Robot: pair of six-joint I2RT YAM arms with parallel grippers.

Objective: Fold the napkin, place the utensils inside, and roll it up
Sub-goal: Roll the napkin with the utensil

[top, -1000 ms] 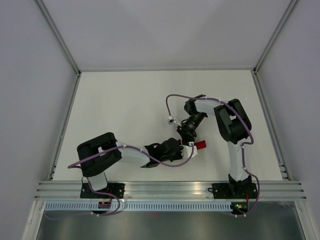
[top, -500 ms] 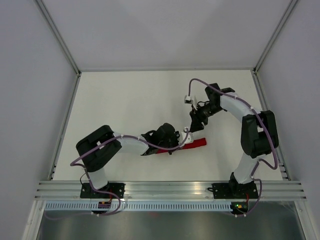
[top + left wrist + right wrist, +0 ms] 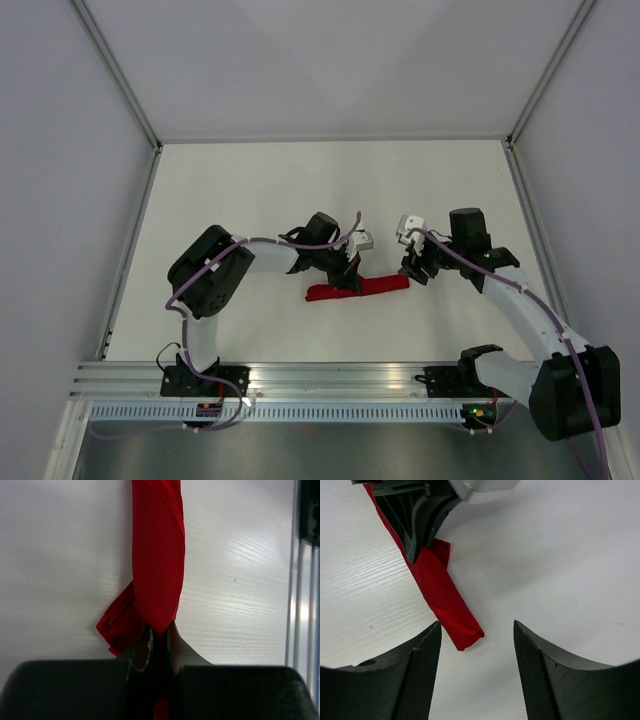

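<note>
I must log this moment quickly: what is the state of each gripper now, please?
Left gripper: closed on the rolled deep-red fabric napkin.
Right gripper: open, holding nothing.

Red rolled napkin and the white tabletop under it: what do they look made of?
The red rolled napkin looks like thin fabric, slightly glossy, with a limp loose corner. The white tabletop looks like matte laminate or painted wood, faintly grain-streaked.
</note>
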